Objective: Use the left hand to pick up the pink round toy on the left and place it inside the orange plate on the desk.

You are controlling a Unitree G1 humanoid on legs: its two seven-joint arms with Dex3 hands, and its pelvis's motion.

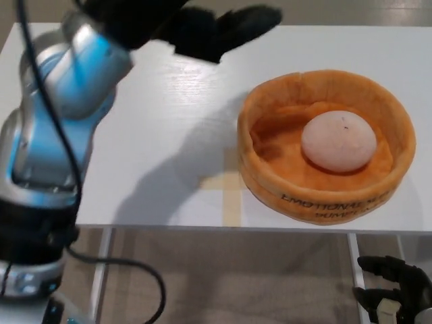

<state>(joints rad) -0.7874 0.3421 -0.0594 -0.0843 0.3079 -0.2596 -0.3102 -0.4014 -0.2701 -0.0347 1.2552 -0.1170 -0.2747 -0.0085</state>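
The pink round toy [338, 140] lies inside the orange plush plate [317, 196] on the white desk, right of centre. My left hand [202, 27] is raised near the top of the head view, left of the plate and well apart from it, open with fingers spread and holding nothing. Its silver and blue arm fills the left side of the picture. My right hand [395, 297] hangs low at the bottom right, below the desk's front edge, fingers apart and empty.
The white desk [169, 148] spreads across the view, with a tape cross [229, 185] near its front edge beside the plate. A black cable [135, 277] loops down from my left arm below the desk edge.
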